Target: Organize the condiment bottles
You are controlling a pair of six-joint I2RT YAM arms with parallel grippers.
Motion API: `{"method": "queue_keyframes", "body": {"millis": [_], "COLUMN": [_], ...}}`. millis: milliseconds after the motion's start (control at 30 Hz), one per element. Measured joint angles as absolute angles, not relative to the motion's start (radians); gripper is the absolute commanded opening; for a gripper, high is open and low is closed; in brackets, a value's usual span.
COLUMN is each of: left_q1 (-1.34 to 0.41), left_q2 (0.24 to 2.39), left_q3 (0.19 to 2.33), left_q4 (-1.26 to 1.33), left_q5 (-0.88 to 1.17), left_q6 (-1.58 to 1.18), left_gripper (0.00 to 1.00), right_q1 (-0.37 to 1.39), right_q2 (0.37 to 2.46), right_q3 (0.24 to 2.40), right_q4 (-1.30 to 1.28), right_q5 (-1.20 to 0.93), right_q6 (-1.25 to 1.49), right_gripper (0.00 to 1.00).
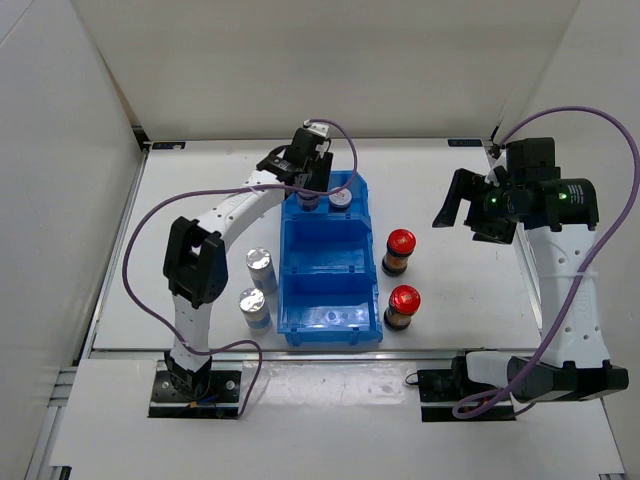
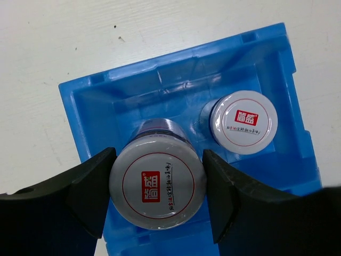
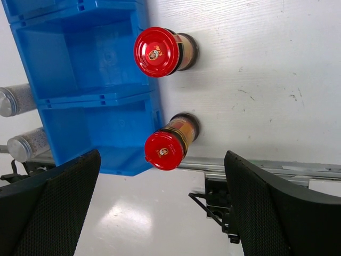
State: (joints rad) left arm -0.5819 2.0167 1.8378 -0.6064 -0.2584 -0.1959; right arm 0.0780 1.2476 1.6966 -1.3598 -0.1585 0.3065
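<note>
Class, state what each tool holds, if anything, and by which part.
Left tool grips a grey-lidded bottle by opposite sides of its lid. Right tool is open, holding nothing.

Before you: a glossy blue plastic divided bin (image 1: 328,245), shiny red-capped dark bottles (image 1: 399,252) at right, on a scuffed matt white tabletop (image 1: 460,290).
</note>
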Motion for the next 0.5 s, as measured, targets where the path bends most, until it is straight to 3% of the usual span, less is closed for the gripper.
{"method": "queue_keyframes", "body": {"millis": [100,233,500], "left_q1": [-0.582,-0.583,-0.579], "left_q2": [2.016,2.024,2.059], "left_q3": [1.821,1.792,1.791], "left_q4": [-0.579,-0.560,-0.545], "left_q5": [-0.261,-0.260,-0.272], "left_q6": [-0.200,-0.202,-0.202], "left_gripper": [0.35,1.00,1.00], "right_q1": [0.078,0.078,0.078], "right_q2": [1.247,1.247,1.262], "right_q3": [1.693,1.692,1.645], "right_q4": [-1.360,-1.360,-1.358], "right_q5": [-0.155,-0.152,-0.125], "right_q6": [0.306,0.304,0.298], "right_gripper": [1.00,1.00,1.00]}}
